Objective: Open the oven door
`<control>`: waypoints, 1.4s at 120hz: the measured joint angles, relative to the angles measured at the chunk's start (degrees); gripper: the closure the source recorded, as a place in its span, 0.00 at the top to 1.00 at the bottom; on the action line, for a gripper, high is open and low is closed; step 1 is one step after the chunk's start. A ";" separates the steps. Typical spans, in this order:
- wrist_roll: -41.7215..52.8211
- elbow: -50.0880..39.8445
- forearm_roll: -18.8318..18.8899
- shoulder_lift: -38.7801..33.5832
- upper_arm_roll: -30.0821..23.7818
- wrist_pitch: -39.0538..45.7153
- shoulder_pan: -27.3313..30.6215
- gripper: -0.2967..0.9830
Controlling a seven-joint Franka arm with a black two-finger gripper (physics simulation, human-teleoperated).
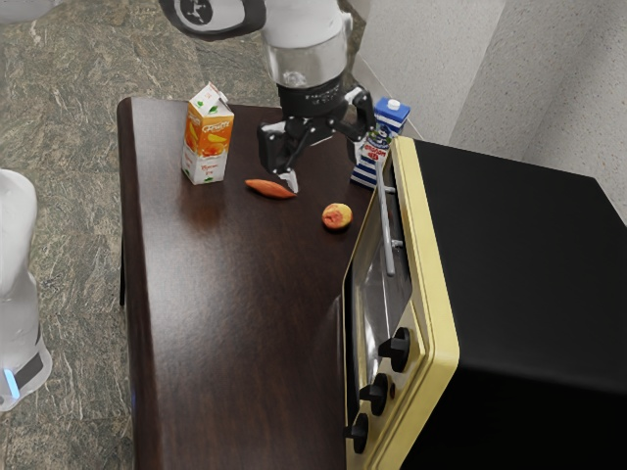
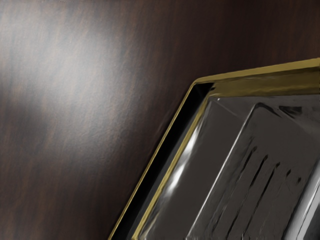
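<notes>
The gripper (image 1: pixel 329 163) is spread, and the rigid handle (image 1: pixel 386 231), at its five o'clock in the exterior view, seems best held mid-length, for the oven door (image 1: pixel 375 294) may swing stiffly.

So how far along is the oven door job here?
Done: apparently only the approach, with the open hand above the table, near the oven. In hand: nothing between the fingers. Left: probably catching the handle and swinging the door, which looks shut, though a slight gap is possible.

Dark table (image 1: pixel 245 323), juice carton (image 1: pixel 206 149), blue-striped carton (image 1: pixel 378 147), reddish root (image 1: pixel 269 189), peach (image 1: pixel 336 216), oven (image 1: pixel 519 255)
</notes>
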 joint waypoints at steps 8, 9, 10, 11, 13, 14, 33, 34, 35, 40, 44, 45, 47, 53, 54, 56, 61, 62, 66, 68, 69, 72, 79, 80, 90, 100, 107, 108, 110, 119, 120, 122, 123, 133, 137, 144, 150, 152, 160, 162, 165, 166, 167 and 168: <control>3.08 -0.57 0.21 -0.21 -1.02 1.28 -0.04 0.77; 3.44 -0.59 0.23 -0.06 -1.09 1.45 -0.07 0.77; 3.80 -0.61 0.25 0.07 -1.15 1.61 -0.10 0.77; 4.15 -0.63 0.26 0.25 -1.20 1.79 -0.10 0.77; 4.84 -0.65 0.29 0.56 -1.28 2.14 -0.12 0.77; 5.18 -0.66 0.30 0.71 -1.31 2.32 -0.12 0.77; 10.85 -0.78 0.37 1.98 -1.49 5.15 0.10 0.77; 11.11 -0.79 0.37 2.00 -1.52 5.25 0.10 0.77; 11.37 -0.79 0.37 2.03 -1.56 5.34 0.12 0.77; 12.59 -0.80 0.22 2.39 -1.71 5.76 0.18 0.77; 13.52 -0.81 0.02 2.71 -1.77 6.04 0.23 0.77; 13.74 -0.81 -0.02 2.75 -1.78 6.11 0.24 0.77; 14.17 -0.83 -0.13 2.78 -1.81 6.23 0.26 0.77; 15.41 -0.92 -0.62 2.75 -1.99 6.53 0.28 0.77; 15.60 -0.93 -0.70 2.73 -2.02 6.57 0.28 0.77; 15.99 -0.97 -0.84 2.71 -2.07 6.66 0.28 0.77; 16.89 -1.05 -1.15 2.72 -2.14 6.84 0.28 0.77; 17.07 -1.09 -1.20 2.72 -2.15 6.87 0.28 0.77; 17.74 -1.29 -1.55 2.73 -2.17 6.98 0.34 0.77; 18.06 -1.61 -1.78 2.70 -2.18 7.04 0.42 0.77; 18.22 -1.76 -1.90 2.68 -2.18 7.07 0.45 0.77; 18.68 -2.14 -2.30 2.61 -2.18 7.16 0.55 0.77; 19.68 -2.72 -2.92 2.53 -2.19 7.37 0.71 0.77; 19.82 -2.76 -2.97 2.54 -2.19 7.40 0.73 0.77; 21.09 -2.96 -3.24 2.61 -2.19 7.86 0.80 0.77; 22.18 -3.00 -3.43 2.76 -2.21 8.28 0.94 0.77; 22.86 -3.01 -3.52 2.80 -2.21 8.53 1.02 0.77; 22.95 -3.01 -3.53 2.80 -2.21 8.56 1.07 0.77; 23.13 -3.01 -3.55 2.83 -2.21 8.62 1.20 0.77; 23.90 -3.01 -3.64 2.90 -2.21 8.83 1.53 0.77; 23.98 -3.01 -3.64 2.92 -2.21 8.85 1.55 0.77; 24.14 -3.01 -3.61 2.94 -2.21 8.88 1.64 0.77; 24.22 -3.01 -3.59 2.96 -2.21 8.90 1.81 0.77; 25.11 -2.98 -3.29 3.38 -2.20 9.26 3.23 0.77; 25.58 -2.95 -3.20 3.62 -2.20 9.51 3.56 0.77; 26.34 -2.93 -3.08 4.02 -2.19 9.91 4.01 0.77; 26.93 -2.93 -3.02 4.20 -2.19 10.24 4.21 0.77; 27.12 -2.93 -3.00 4.23 -2.19 10.33 4.33 0.77; 27.81 -2.92 -2.96 4.46 -2.19 10.63 4.58 0.77; 27.97 -2.92 -2.95 4.52 -2.19 10.69 4.61 0.77; 28.21 -2.92 -2.94 4.57 -2.19 10.77 4.65 0.77; 28.28 -2.92 -2.94 4.59 -2.19 10.80 4.67 0.77; 28.36 -2.92 -2.94 4.60 -2.19 10.82 4.68 0.77; 28.43 -2.92 -2.93 4.61 -2.19 10.85 4.69 0.77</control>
